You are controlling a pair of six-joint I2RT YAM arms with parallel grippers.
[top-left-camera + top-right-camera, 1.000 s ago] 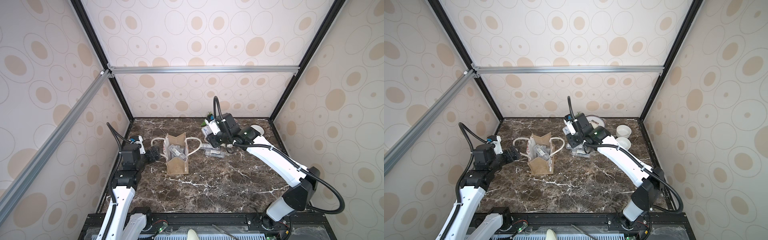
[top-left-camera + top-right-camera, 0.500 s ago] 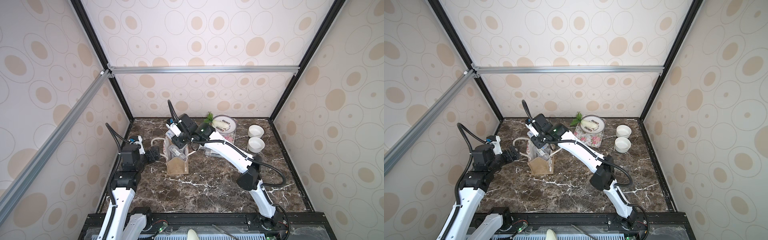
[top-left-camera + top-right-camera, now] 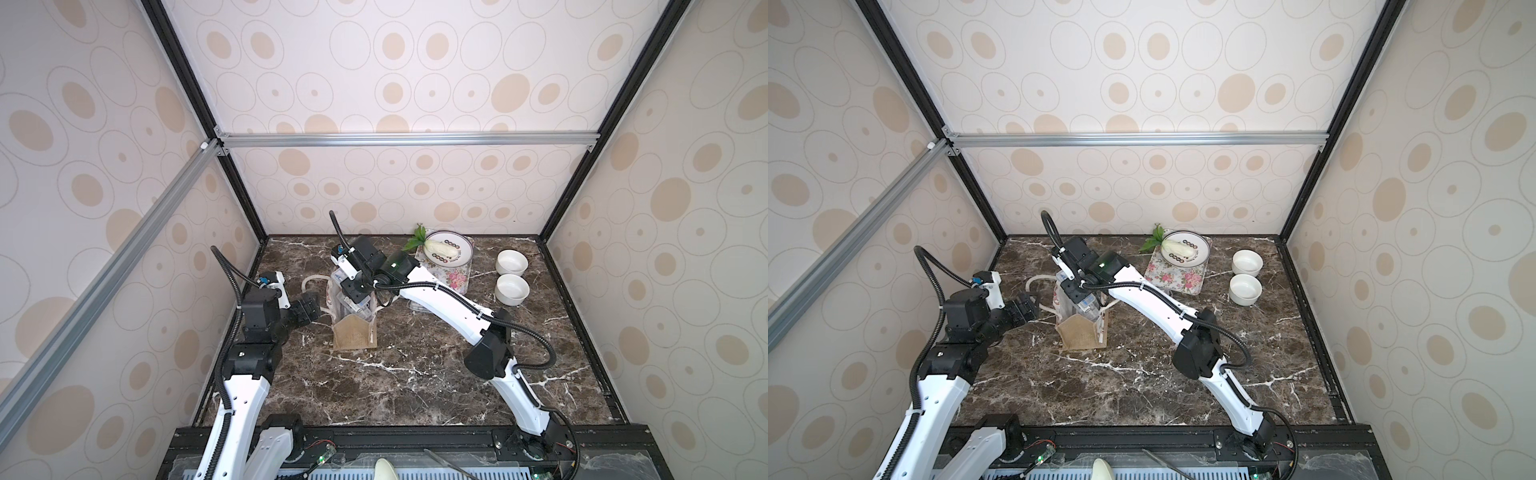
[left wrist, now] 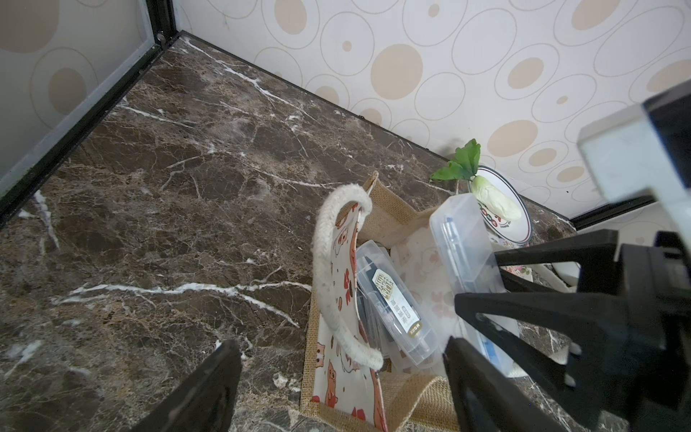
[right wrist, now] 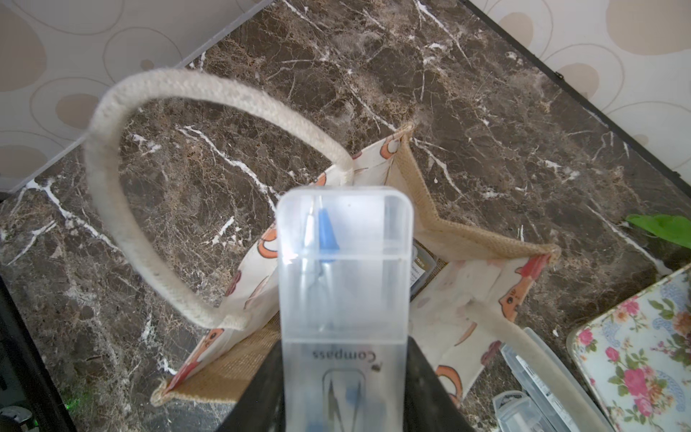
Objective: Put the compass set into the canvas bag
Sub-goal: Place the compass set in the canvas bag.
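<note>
- Two arms meet at one spot on the dark marble table (image 3: 415, 374), where the canvas bag (image 3: 354, 332) stands upright toward the left rear with its mouth open.
- The jaws of the right gripper (image 5: 344, 359) are clamped on the compass set (image 5: 344, 262), a clear flat case printed "Compass" with a blue-tipped tool inside. The black fingers (image 5: 426, 377) press its two narrow edges.
- The compass set hangs over the bag's open mouth, with its free end pointing down into it. In the left wrist view the case (image 4: 463, 239) is tilted and one end stands above the rim. Cannot tell whether the lower end touches anything inside.
- A second clear case (image 4: 396, 310) with a gold label lies inside the bag, leaning near the printed side panel.
- The left gripper (image 3: 313, 309) has its jaws wide apart and grips nothing. It sits just beside the bag's left side, near a rope handle (image 4: 329, 269) that droops outward.
- More clear cases (image 5: 538, 374) lie flat on the table, just beside the bag on its right.
- Farther right, near the back wall, a floral mat (image 3: 1175, 278) carries a plate (image 3: 1202, 253) holding a white leafy vegetable (image 3: 1179, 249).
- The pair of white bowls (image 3: 1247, 262) stands well apart from the bag, one in front of the other.
</note>
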